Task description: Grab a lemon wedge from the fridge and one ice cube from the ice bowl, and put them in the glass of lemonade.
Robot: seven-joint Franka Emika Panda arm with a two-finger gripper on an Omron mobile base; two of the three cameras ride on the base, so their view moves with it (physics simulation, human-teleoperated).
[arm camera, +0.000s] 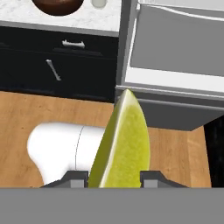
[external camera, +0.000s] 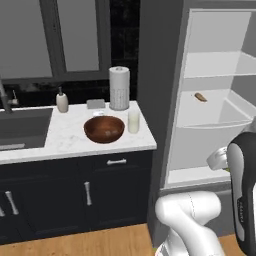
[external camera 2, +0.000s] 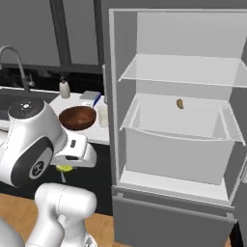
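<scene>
The lemon wedge (arm camera: pixel 124 140), yellow-green and pointed, stands between the two finger tips of my gripper (arm camera: pixel 114 177), which is shut on it. From the right base view the gripper (external camera 2: pixel 65 168) hangs low in front of the dark cabinets, left of the open fridge (external camera 2: pixel 183 72), with a bit of the wedge (external camera 2: pixel 64 168) showing under it. The reddish-brown ice bowl (external camera: pixel 104 129) sits on the white counter. The glass of lemonade (external camera: pixel 133 121) stands just right of it, near the counter's end. Bowl (arm camera: pixel 57 5) and glass (arm camera: pixel 99 3) show at the top of the hand view.
The fridge (external camera: pixel 215 65) stands open with white shelves and a drawer; a small orange-brown item (external camera: pixel 200 97) lies on a shelf. A paper towel roll (external camera: pixel 119 88), a soap bottle (external camera: pixel 62 101) and a sink (external camera: pixel 22 127) are on the counter. Wooden floor lies below.
</scene>
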